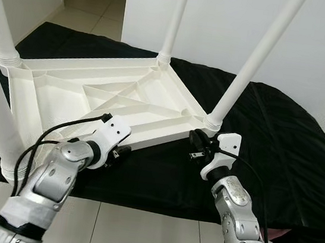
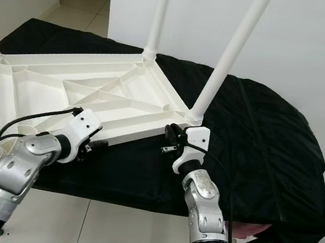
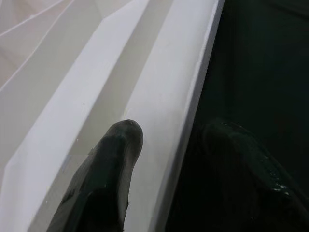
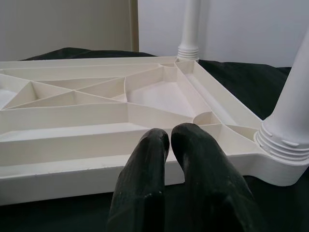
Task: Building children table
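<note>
1. Children table [image 1: 102,98], left eye view: the white plastic table lies upside down on a black cloth [image 1: 255,146] that covers the bench, ribbed underside up and four white legs [image 1: 251,61] pointing upward. The left tool [image 1: 124,151] sits at the table's near edge, about midway along it. The right tool [image 1: 198,145] sits at the same edge, just beside the near right corner leg socket.
2. Right eye view: the same table [image 2: 89,88] lies on the cloth, with pale floor tiles [image 2: 101,221] in front of the bench.
3. Left wrist view: one black finger [image 3: 104,183] rests on top of the table's rim [image 3: 164,96] and the other finger [image 3: 241,169] lies outside it against the cloth, so the left tool straddles the rim, moderately wide.
4. Right wrist view: the two fingers [image 4: 145,183] are pressed together, tips touching, holding nothing, just before the table's edge wall, with a leg base [image 4: 285,140] beside them.
</note>
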`<state>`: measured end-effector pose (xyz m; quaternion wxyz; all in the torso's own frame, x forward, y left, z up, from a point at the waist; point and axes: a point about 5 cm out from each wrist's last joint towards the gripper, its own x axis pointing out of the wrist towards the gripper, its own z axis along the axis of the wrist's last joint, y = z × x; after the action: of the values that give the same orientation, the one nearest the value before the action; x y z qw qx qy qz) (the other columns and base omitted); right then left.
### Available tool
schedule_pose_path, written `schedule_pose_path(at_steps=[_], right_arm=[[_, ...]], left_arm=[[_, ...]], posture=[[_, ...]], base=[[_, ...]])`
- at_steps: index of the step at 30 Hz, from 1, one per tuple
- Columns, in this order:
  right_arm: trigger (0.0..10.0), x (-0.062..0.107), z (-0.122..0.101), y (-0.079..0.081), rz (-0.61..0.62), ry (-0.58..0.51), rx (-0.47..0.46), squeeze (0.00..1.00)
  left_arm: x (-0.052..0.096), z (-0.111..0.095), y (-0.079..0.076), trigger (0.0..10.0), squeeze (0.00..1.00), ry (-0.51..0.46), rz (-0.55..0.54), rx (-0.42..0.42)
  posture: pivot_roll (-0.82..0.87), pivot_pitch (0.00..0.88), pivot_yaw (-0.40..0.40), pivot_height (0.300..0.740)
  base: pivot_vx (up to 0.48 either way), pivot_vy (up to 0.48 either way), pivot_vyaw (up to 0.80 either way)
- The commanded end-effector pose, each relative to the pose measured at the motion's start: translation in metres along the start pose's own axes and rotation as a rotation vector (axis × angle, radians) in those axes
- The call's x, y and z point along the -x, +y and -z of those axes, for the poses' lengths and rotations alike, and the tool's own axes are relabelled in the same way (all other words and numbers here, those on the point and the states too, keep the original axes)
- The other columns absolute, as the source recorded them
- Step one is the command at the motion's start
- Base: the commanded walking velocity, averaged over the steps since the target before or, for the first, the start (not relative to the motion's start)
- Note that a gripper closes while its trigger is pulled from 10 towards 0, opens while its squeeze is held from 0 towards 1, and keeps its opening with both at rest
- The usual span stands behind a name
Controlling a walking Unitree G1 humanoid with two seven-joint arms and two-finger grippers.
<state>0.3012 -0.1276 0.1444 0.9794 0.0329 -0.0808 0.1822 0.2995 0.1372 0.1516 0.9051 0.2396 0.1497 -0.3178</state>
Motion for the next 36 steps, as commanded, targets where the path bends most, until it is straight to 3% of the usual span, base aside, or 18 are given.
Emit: schedule_pose_path(at_steps=[1,2,3,4,5,9,10,12,13,22,30,31,32,33,36], right_arm=[[10.0,0.0,0.001,-0.004,0.006,0.007,0.01,0.0],[10.0,0.0,0.001,-0.004,0.006,0.007,0.01,0.0],[10.0,0.0,0.001,-0.004,0.004,0.007,0.011,0.0],[10.0,0.0,0.001,-0.004,0.004,0.007,0.011,0.0],[10.0,0.0,0.001,-0.004,0.003,0.008,0.012,0.0],[10.0,0.0,0.001,-0.004,0.002,0.008,0.012,0.0],[10.0,0.0,0.001,-0.004,0.002,0.008,0.012,0.0],[10.0,0.0,0.001,-0.004,0.002,0.008,0.012,0.0],[10.0,0.0,0.001,-0.004,0.003,0.007,0.013,0.0],[10.0,0.0,0.001,-0.005,0.011,0.004,0.014,0.0],[10.0,0.001,0.001,-0.005,0.019,0.003,0.014,0.0],[10.0,0.001,0.001,-0.005,0.019,0.003,0.014,0.0],[10.0,0.001,0.001,-0.005,0.02,0.002,0.015,0.0],[10.0,0.001,0.001,-0.005,0.02,0.002,0.015,0.0],[10.0,0.001,0.001,-0.004,0.02,0.0,0.015,0.0]], left_arm=[[0.001,0.001,-0.004,10.0,0.0,0.011,0.027,-0.001],[0.001,0.001,-0.004,10.0,0.0,0.011,0.027,-0.001],[0.001,0.003,-0.003,5.8,0.0,0.034,0.018,-0.021],[0.001,0.003,-0.003,5.8,0.0,0.034,0.018,-0.021],[0.001,0.004,-0.004,3.8,0.0,0.044,0.02,-0.033],[0.002,0.004,-0.004,3.8,0.0,0.051,0.025,-0.044],[0.002,0.004,-0.005,0.9,0.0,0.052,0.027,-0.045],[0.002,0.004,-0.005,0.9,0.0,0.052,0.027,-0.045],[0.0,0.003,-0.005,0.0,0.0,0.052,0.034,-0.075],[-0.021,-0.015,-0.017,0.0,0.0,0.002,0.078,-0.174],[-0.035,-0.036,-0.028,0.0,0.0,-0.082,0.093,-0.204],[-0.037,-0.039,-0.029,9.3,0.0,-0.098,0.085,-0.21],[-0.038,-0.042,-0.029,9.3,0.0,-0.119,0.078,-0.219],[-0.038,-0.045,-0.031,10.0,0.0,-0.144,0.076,-0.221],[-0.037,-0.049,-0.033,10.0,0.0,-0.182,0.079,-0.21]], posture=[[0.05,0.0,-0.148,0.74],[0.05,0.0,-0.148,0.74],[0.05,0.0,-0.148,0.74],[0.05,0.0,-0.148,0.74],[0.05,0.0,-0.148,0.74],[0.05,0.0,-0.148,0.74],[0.05,0.0,-0.148,0.74],[0.05,0.0,-0.148,0.74],[0.04,0.0,-0.147,0.74],[0.03,0.0,-0.136,0.74],[0.02,0.0,-0.131,0.74],[0.02,0.0,-0.13,0.74],[0.02,0.0,-0.13,0.74],[0.02,0.0,-0.13,0.74],[0.02,0.0,-0.13,0.74]], base=[[0.0,0.0,0.0],[0.0,0.0,0.0],[0.0,0.0,0.0],[0.0,0.0,0.0],[0.0,0.0,0.0],[0.0,0.0,0.0],[0.0,0.0,0.0],[0.0,0.0,0.0],[0.0,0.0,0.0],[0.0,0.0,0.0],[0.0,0.0,0.0],[0.0,0.0,0.0],[0.0,0.0,0.0],[0.0,0.0,0.0],[0.0,0.0,0.0]])
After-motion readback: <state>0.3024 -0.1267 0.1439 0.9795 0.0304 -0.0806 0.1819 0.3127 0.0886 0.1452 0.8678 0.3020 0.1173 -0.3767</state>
